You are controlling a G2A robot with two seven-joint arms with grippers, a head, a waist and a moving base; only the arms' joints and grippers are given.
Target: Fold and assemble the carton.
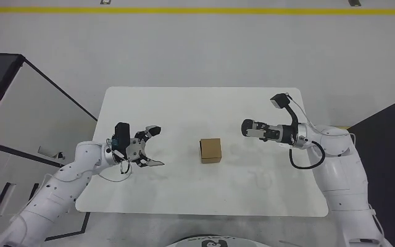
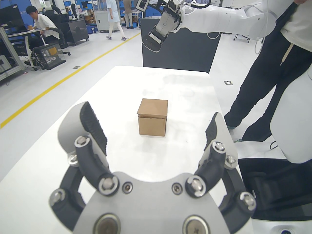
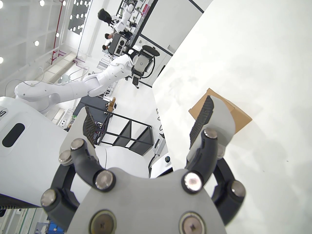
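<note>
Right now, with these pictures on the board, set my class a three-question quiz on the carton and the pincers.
1. True or false: a pincer is gripping the carton.
2. The left pincer is: A open, B shut on the carton, C shut and empty.
3. Fill in: on the table, the carton stands ___ the left pincer and the right pincer.
Key: 1 false; 2 A; 3 between.

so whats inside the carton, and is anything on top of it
Nothing sits on the carton; its top flap is folded down, with a thin gap along one edge. The closed flap and walls hide the inside, so its contents cannot be seen.
</note>
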